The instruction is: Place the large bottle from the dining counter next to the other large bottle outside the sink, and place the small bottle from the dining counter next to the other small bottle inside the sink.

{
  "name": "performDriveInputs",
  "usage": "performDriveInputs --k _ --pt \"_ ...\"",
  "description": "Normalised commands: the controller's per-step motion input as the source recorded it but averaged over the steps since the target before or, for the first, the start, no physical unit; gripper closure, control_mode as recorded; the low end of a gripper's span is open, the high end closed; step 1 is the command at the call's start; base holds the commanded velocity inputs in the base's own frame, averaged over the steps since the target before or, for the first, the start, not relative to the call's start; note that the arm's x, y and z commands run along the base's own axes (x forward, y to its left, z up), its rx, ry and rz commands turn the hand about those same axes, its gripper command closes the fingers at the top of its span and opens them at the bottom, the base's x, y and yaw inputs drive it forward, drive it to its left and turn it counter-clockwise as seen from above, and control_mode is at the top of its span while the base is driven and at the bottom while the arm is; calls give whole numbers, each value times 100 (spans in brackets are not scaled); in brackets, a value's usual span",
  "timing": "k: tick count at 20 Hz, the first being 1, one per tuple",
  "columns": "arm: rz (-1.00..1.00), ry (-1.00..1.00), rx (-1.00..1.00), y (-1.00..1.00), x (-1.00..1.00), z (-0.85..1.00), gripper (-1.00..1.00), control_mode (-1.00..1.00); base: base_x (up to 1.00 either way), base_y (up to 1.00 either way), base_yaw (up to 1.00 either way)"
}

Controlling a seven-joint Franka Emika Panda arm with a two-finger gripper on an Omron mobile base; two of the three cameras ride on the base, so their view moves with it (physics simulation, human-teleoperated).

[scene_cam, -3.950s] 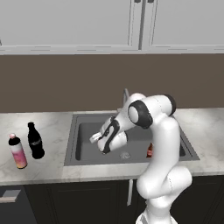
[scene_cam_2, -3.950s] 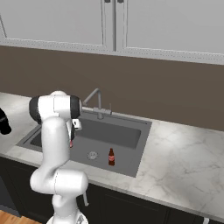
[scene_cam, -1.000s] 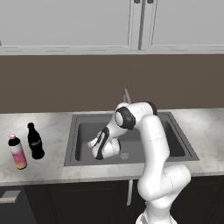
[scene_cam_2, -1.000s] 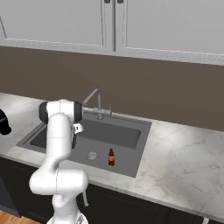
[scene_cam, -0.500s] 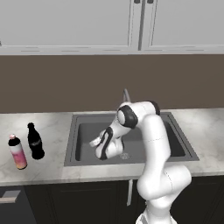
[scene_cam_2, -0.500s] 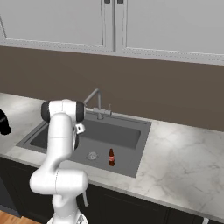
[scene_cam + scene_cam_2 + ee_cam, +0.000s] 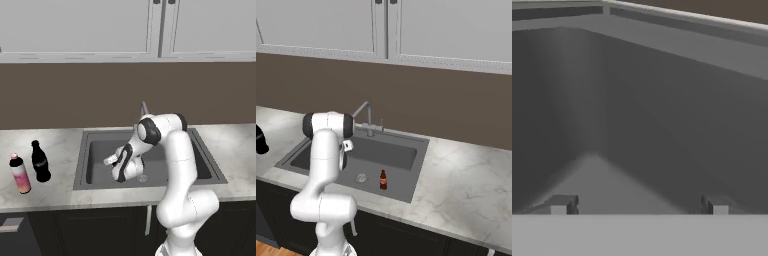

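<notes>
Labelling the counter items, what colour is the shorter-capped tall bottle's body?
Pink fading to yellow-orange, clearest in left base view.

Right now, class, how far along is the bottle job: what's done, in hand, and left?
Done: the pink bottle stands beside the black bottle, left of the sink. In hand: nothing; the gripper hangs open, low in the sink. Left: one small bottle stands in the sink; a partner beside it cannot be made out, so that step is unconfirmed.

Dark grey sink basin sunk into the marble tabletop, faucet at the basin's back rim, round drain on the basin floor, brown wall panel behind the basin, pale cabinet doors above it, dark lower cabinets beneath it
</notes>
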Motion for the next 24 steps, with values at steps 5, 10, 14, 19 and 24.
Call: performDriveInputs --k 5,10,14,19,24 --pt "0 -8 8 0 -34 28 -100 -100 0 0 0" --pt "0 -7 7 0 -49 56 -100 -100 0 0 0" --pt "0 -3 7 0 -67 64 -100 -100 0 0 0" --pt "0 0 9 0 -84 58 -100 -100 0 0 0" --pt "-1 0 10 -10 -70 86 -100 -100 0 0 0"
